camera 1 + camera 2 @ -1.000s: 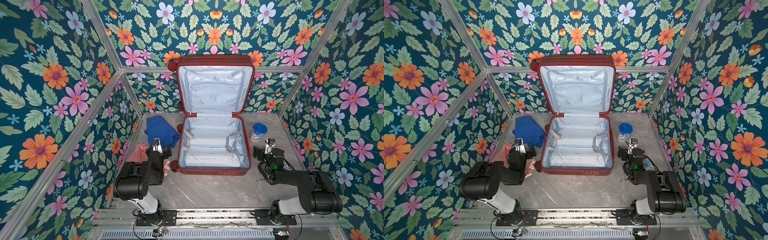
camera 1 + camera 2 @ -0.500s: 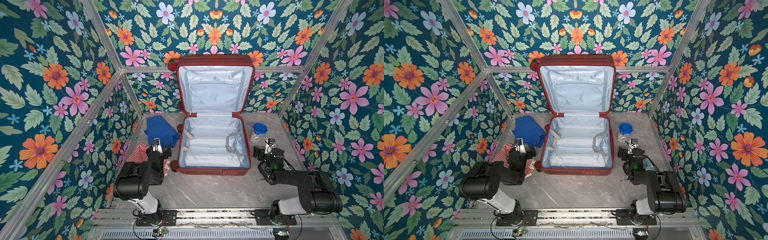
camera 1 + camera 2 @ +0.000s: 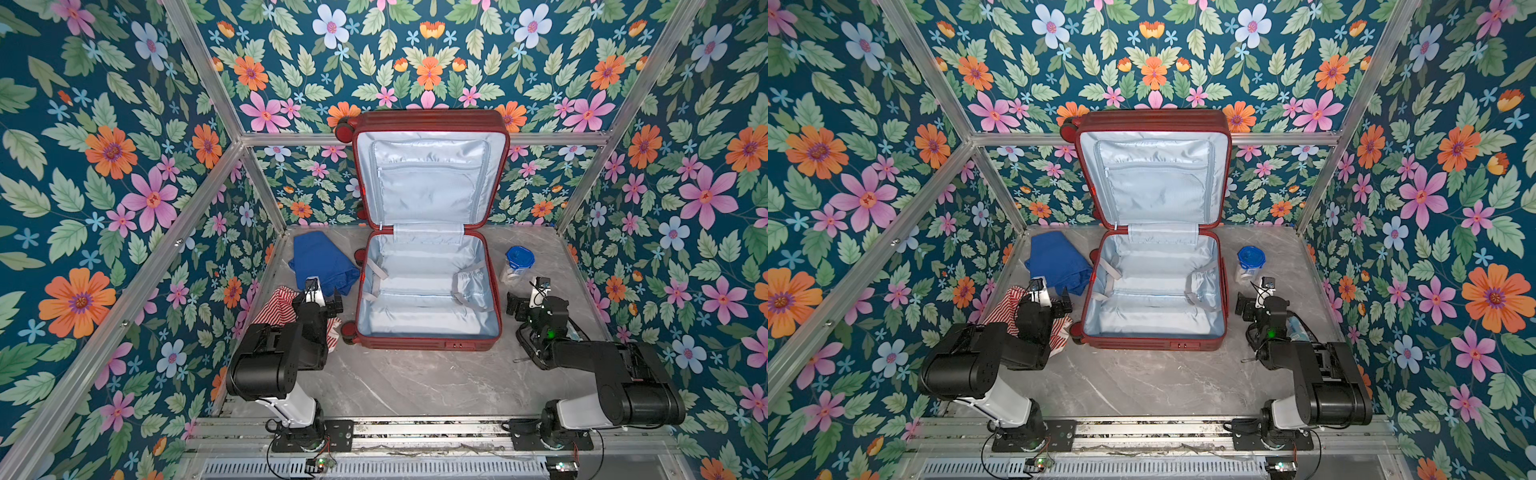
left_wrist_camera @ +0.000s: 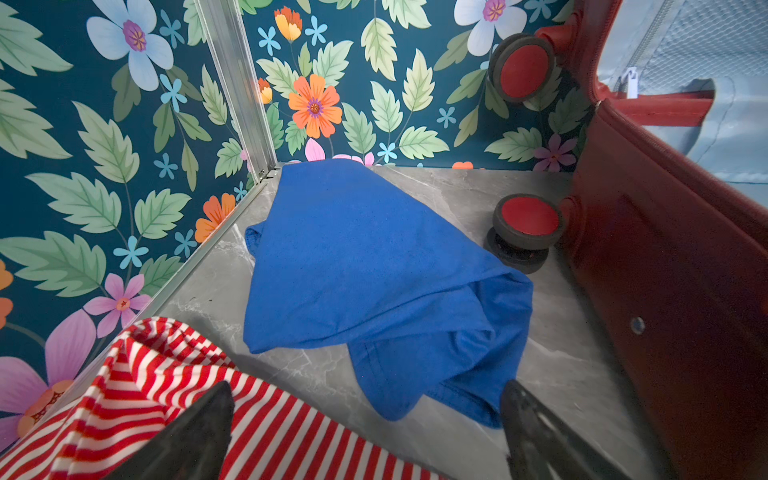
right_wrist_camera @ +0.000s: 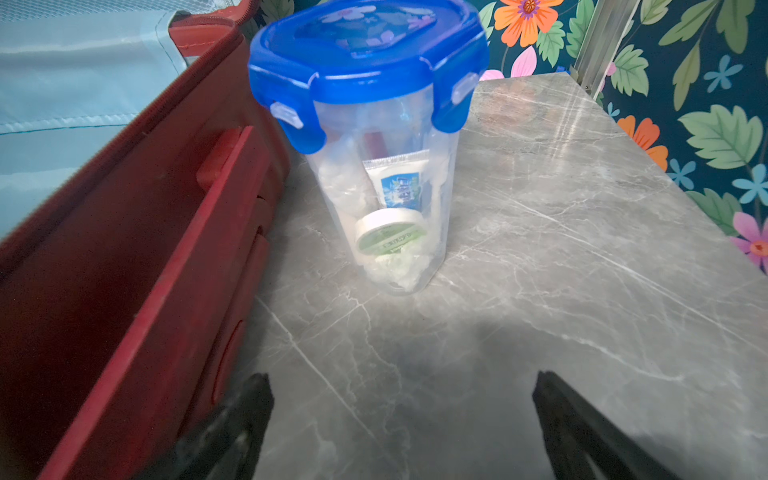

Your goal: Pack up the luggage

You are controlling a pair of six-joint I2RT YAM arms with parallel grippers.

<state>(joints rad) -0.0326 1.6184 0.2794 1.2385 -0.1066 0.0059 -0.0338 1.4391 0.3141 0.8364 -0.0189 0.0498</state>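
The luggage (image 3: 432,343) is seen lying open in the middle of the table (image 3: 415,382), toward 12 o'clock. Its lid is stood up against the back wall (image 3: 428,70) and its pale lined base is empty. As far as can be judged, nothing has been packed yet.

A folded blue garment (image 3: 322,262) is laid at 9 o'clock of the base, just beside a caster wheel (image 4: 528,220). A red-and-white striped garment (image 3: 276,305) is bunched at 8 o'clock, partly hidden under the left arm (image 3: 274,357). A clear container (image 3: 517,264) with a blue clip lid, in which small toiletries are held, is stood upright at 3 o'clock, just beside the shell. All three are judged to remain to be put inside, with the lid to be closed afterwards.

The left end effector (image 4: 368,415) is held wide open over the striped garment, pointed at the blue one, with nothing gripped. The right end effector (image 5: 401,386) is likewise spread wide and empty, aimed at the container but apart from it.

Against the frames of a second and half a second before, no change is found: arms, garments, container and luggage are placed as they were.
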